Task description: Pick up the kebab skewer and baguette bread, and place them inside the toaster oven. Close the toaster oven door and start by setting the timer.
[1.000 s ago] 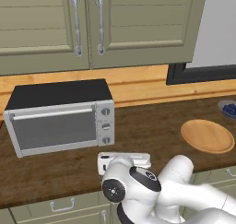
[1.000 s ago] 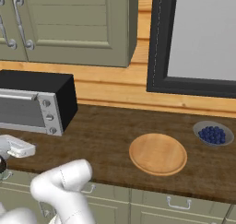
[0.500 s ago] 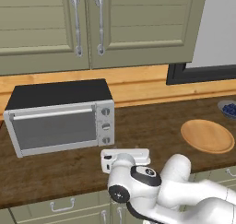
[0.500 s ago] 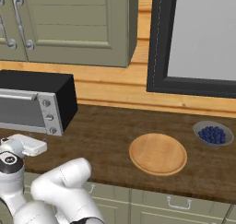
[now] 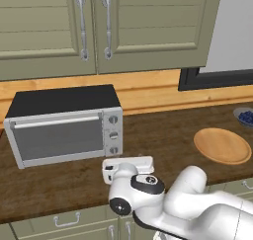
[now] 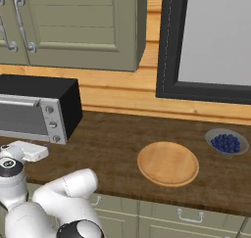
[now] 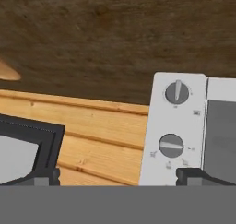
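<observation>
with hand (image 7: 118, 179) spread apart and empty near the shut toaster oven door (image 5: 58, 139), could bump the knobs (image 5: 113, 135) and shove the toaster oven (image 5: 66, 124) across the worktop (image 5: 168, 135).

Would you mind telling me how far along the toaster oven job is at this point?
Apparently not done yet: the toaster oven door is shut and the wooden plate is bare; whether the food is inside, the grey glass doesn't reveal. In hand: the open end effector, holding nothing, faces the knobs. Left: likely setting the timer.
</observation>
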Tool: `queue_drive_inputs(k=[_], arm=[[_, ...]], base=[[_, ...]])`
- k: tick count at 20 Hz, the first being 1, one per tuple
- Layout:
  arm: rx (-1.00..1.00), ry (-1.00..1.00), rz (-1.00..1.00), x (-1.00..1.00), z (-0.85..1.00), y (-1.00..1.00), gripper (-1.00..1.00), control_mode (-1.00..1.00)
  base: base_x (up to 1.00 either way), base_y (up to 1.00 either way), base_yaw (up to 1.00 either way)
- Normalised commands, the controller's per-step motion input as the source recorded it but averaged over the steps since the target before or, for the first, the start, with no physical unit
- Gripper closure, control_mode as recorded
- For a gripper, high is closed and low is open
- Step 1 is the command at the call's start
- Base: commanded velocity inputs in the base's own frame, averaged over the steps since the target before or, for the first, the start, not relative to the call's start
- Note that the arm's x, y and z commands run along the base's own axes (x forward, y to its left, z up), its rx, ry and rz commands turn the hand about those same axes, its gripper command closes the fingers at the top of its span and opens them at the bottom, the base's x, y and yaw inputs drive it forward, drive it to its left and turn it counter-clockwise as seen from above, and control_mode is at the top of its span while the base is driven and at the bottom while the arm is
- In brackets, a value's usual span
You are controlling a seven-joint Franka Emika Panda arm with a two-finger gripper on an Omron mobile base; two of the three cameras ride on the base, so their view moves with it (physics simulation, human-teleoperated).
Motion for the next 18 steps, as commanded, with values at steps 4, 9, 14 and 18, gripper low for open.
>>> queue_drive_inputs(k=[4, 9, 14, 18], arm=[[-0.07, 0.0, 0.0, 0.2, 0.0, 0.0, -1.0, -1.0], [-0.06, 0.0, 0.0, 0.11, -0.08, 0.0, -1.0, -1.0], [-0.04, 0.0, 0.0, 0.1, -0.07, -0.12, -1.0, -1.0], [-0.01, 0.0, 0.0, 0.08, -0.02, -0.31, -1.0, -1.0]], base=[[0.0, 0.0, 0.0], [0.0, 0.0, 0.0], [0.0, 0.0, 0.0], [0.0, 0.0, 0.0]])
